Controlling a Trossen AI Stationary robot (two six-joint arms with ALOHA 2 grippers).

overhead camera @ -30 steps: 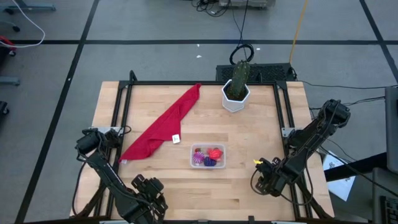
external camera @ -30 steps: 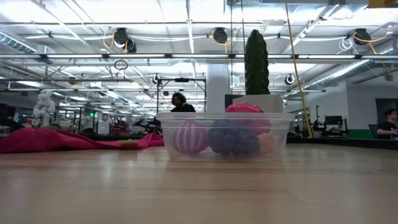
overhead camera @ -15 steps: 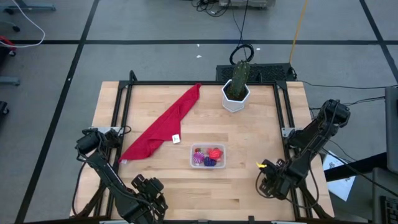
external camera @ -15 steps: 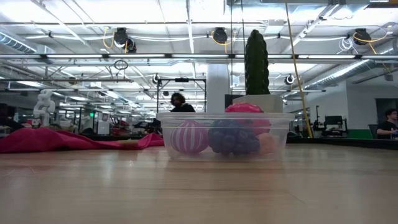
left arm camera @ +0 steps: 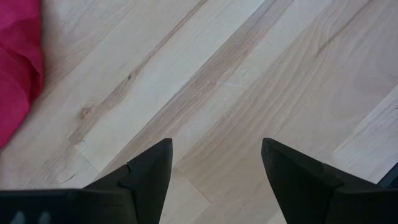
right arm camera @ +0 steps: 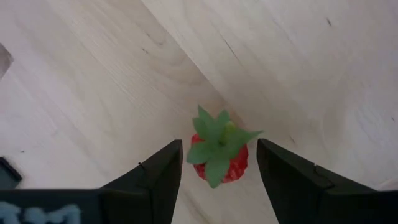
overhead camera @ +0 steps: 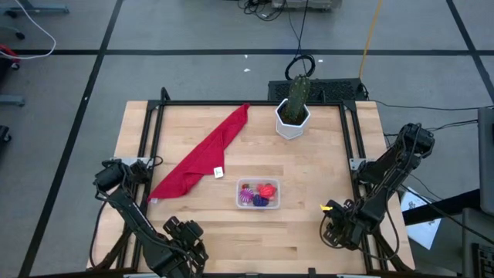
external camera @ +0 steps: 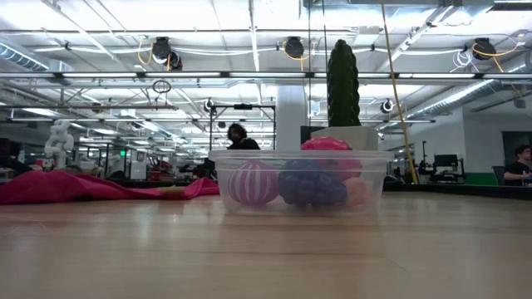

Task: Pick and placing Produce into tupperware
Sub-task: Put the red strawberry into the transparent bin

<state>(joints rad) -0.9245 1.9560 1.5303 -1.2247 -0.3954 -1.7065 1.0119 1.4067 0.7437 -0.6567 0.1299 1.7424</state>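
right hand: the right hand (right arm camera: 214, 162) hangs over the near right part of the bench (overhead camera: 309, 170), fingers spread partway, nothing gripped yet
strawberry: a little red strawberry (right arm camera: 217, 158) with a green leafy top sits on the wood right between the two fingers (right arm camera: 155, 180), stem end up toward the wrist, gap on both sides so no contact that I can see
box: the clear plastic box (overhead camera: 257, 194) is well off to the side of that hand, toward the middle of the bench, already with a striped pink piece (external camera: 252, 183), a purple one (external camera: 312, 184) and a red one (overhead camera: 266, 189) inside
left hand: the left hand (left arm camera: 214, 165) is parked at the near left edge, fingers apart over bare wood, red cloth (overhead camera: 204, 154) just off to one side of it
step: looks like it's lining up the pick on that last strawberry
how I'd do it: keep the berry centred between the fingers, drop straight down, and pinch the red body, not the leaves, which look floppy and likely to slip
watch out: it's small and rounded, so an off-centre squeeze could squirt it sideways
after: lift clear before swinging over, the box is light and a bump could shove it
also there: cactus pot (overhead camera: 293, 116) at the far edge, out of the way
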